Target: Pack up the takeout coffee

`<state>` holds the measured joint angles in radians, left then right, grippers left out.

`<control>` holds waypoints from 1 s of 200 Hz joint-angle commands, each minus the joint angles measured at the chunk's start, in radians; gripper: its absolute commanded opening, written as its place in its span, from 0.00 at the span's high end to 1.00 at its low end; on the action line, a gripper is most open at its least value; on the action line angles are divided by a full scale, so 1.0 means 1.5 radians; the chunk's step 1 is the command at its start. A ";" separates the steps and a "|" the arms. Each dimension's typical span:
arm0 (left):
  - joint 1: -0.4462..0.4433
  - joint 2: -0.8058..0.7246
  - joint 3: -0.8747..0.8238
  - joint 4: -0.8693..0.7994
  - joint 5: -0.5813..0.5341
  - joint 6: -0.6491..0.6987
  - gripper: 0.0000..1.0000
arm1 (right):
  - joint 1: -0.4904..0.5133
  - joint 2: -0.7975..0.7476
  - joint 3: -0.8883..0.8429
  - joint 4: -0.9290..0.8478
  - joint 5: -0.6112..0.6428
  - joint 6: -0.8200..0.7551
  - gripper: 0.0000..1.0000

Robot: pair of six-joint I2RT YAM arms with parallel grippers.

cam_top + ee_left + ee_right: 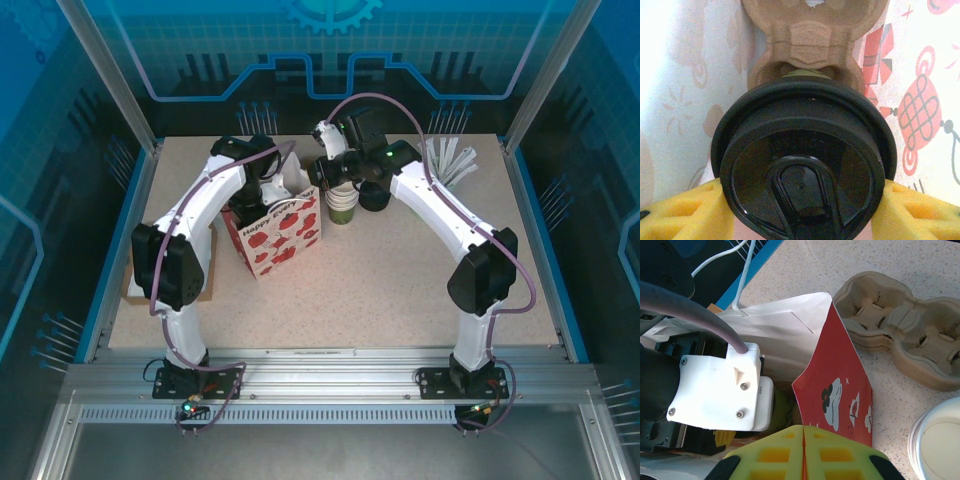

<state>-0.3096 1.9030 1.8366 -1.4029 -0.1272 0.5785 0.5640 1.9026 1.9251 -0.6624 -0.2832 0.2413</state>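
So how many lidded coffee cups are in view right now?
1. The takeout coffee is held in the left gripper, inside the paper bag, next to a pulp carrier. Others could be hidden behind the arms.

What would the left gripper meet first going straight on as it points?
Holding the olive-green paper cup with round black plastic lid, the left gripper would probably meet the brown moulded-pulp cup carrier inside the patterned paper bag; depth unclear.

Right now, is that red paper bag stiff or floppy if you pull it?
Probably floppy: the paper bag is thin and creased where the right gripper pinches its edge. Likely light too, so a tug could slide or tip it.
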 commanded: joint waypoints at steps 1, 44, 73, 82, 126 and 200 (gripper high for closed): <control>0.004 -0.025 -0.003 -0.002 0.004 0.008 0.50 | 0.011 0.004 0.023 -0.019 0.007 -0.010 0.91; 0.004 -0.023 -0.003 -0.003 0.006 0.008 0.50 | 0.012 0.007 0.025 -0.020 0.007 -0.011 0.91; 0.004 -0.022 -0.001 -0.003 0.006 0.008 0.50 | 0.012 0.006 0.026 -0.020 0.007 -0.011 0.91; 0.004 -0.022 -0.001 -0.003 0.006 0.008 0.50 | 0.012 0.006 0.026 -0.021 0.007 -0.011 0.91; 0.004 -0.019 -0.001 -0.002 0.007 0.009 0.50 | 0.014 0.007 0.027 -0.021 0.007 -0.012 0.91; 0.005 -0.012 0.005 -0.005 0.008 0.010 0.50 | 0.014 0.009 0.030 -0.023 0.009 -0.014 0.91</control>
<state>-0.3096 1.9030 1.8366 -1.4033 -0.1272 0.5789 0.5697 1.9041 1.9377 -0.6743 -0.2687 0.2405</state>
